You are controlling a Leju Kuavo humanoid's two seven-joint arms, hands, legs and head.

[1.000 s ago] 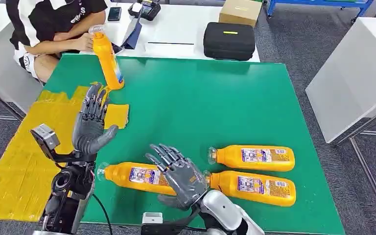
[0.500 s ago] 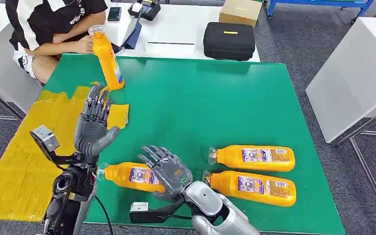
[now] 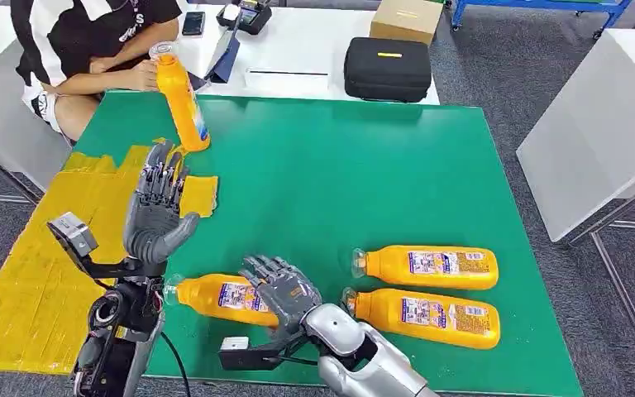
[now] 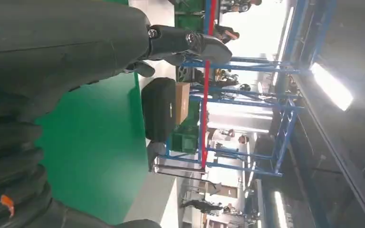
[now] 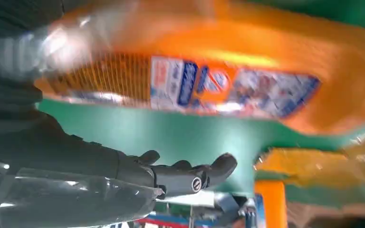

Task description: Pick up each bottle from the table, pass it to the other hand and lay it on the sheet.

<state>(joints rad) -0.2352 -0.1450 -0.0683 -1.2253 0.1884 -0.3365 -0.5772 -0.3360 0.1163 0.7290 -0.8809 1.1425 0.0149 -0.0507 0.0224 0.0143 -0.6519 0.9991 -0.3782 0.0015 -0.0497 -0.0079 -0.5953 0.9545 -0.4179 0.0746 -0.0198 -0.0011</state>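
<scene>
Head view, nearest bottle (image 3: 222,298): lies on its side near the front edge of the green table (image 3: 339,174), cap toward the yellow sheet (image 3: 58,256), its rear end hidden under the right hand.
Right hand (image 3: 285,291): palm down over that bottle, fingers spread across it; whether they grip it, I cannot tell.
Right wrist view: the bottle's orange body and blue-and-white label (image 5: 209,88) lie blurred and close above the hand's dark fingers (image 5: 190,173), a strip of green table between them.
Left hand (image 3: 159,211): raised upright over the table's left part, fingers apart and pointing up, holding nothing.
Other bottles: two lie on their sides to the right, one behind (image 3: 426,266), one in front (image 3: 422,316), parallel and just apart.
Standing bottle (image 3: 180,98): upright at the far left corner of the table.
Sheet: covers the table's left side and hangs over its edge.
Person (image 3: 91,41): sits beyond the far left corner, a hand beside the standing bottle.
White table behind: carries a black case (image 3: 387,69) and a cardboard box (image 3: 407,18).
</scene>
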